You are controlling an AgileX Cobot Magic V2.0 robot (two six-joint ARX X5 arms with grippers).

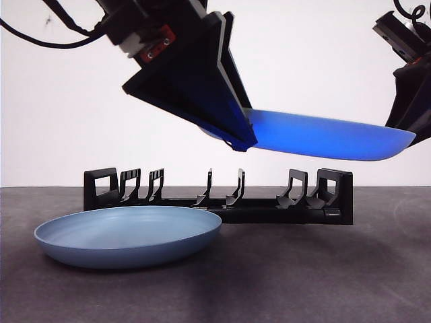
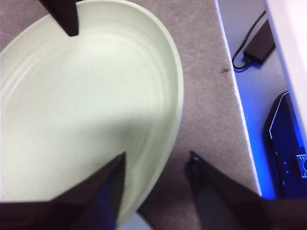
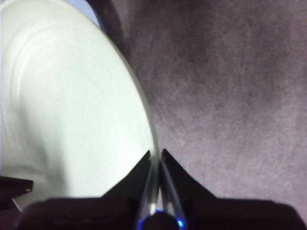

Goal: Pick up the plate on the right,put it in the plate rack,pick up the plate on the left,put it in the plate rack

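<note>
Blue plate (image 1: 330,138) aloft, rim in right pincer (image 3: 156,153)

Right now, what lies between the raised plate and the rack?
Nothing. In the front view the raised plate hangs over the rack with only a bare gap between them.

Low level front camera near the rack (image 1: 222,198); both wrist cameras close above one raised plate (image 1: 330,138).

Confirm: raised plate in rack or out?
Out. The raised plate hangs above the plate rack, clear of its prongs, rim clamped in the right end effector.
</note>
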